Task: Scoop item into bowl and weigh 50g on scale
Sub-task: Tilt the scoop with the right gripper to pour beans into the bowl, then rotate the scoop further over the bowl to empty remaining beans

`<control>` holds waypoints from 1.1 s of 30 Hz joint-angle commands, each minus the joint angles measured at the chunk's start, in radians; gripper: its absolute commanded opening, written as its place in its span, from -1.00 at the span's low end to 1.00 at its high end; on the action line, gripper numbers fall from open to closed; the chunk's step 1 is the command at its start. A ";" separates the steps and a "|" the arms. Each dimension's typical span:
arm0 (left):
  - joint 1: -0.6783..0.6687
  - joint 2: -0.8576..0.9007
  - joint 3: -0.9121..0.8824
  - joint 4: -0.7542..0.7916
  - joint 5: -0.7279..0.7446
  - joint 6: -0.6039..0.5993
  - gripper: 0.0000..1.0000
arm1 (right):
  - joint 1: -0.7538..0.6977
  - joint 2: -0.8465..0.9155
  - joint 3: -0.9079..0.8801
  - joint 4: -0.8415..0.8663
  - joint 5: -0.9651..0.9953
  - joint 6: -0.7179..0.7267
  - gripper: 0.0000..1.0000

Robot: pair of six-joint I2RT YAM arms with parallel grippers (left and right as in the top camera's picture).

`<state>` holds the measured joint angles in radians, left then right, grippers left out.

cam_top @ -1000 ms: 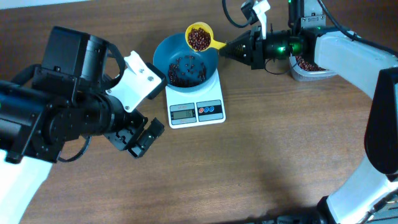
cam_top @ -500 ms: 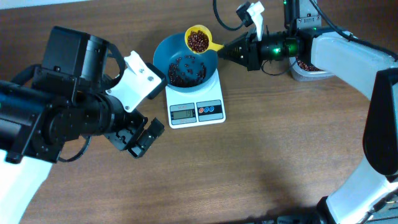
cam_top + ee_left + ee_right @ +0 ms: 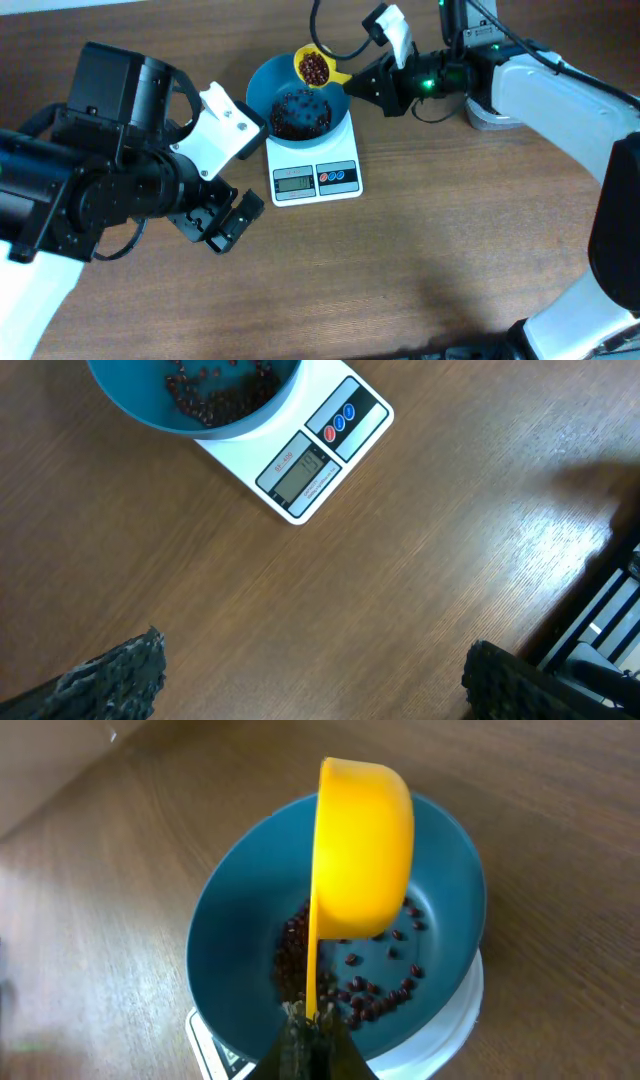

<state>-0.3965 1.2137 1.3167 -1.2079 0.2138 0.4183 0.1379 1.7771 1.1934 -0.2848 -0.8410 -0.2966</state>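
Observation:
The teal-blue bowl [image 3: 275,85] stands on the white scale [image 3: 315,178] and holds a heap of dark red-brown beans [image 3: 300,112]. My right gripper [image 3: 362,83] is shut on the handle of a yellow scoop [image 3: 315,66], tipped on its side over the bowl's far rim with beans still in it. In the right wrist view the scoop [image 3: 362,850] hangs above the bowl [image 3: 240,945] and its beans [image 3: 380,995]. My left gripper [image 3: 228,222] is open and empty over the table left of the scale. The left wrist view shows the scale [image 3: 310,455] and bowl [image 3: 195,390].
A clear tub [image 3: 490,112] sits at the back right, mostly hidden behind my right arm. The left arm's bulky body covers the table's left side. The brown wooden table [image 3: 420,260] stretches in front of the scale.
My right gripper has moved left with the yellow scoop and rolled it onto its side over the bowl. The heap in the bowl looks larger. The left arm has not moved.

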 commanded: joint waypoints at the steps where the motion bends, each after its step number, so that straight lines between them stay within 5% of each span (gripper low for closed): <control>1: -0.003 -0.007 0.012 0.002 0.015 -0.013 0.98 | 0.040 -0.066 0.003 -0.020 0.095 -0.013 -0.92; 33: -0.003 -0.007 0.012 0.002 0.015 -0.013 0.98 | 0.152 -0.182 0.004 -0.121 0.435 -0.011 -0.92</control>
<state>-0.3965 1.2137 1.3167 -1.2079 0.2138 0.4183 0.2798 1.6211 1.1934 -0.4057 -0.4358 -0.2996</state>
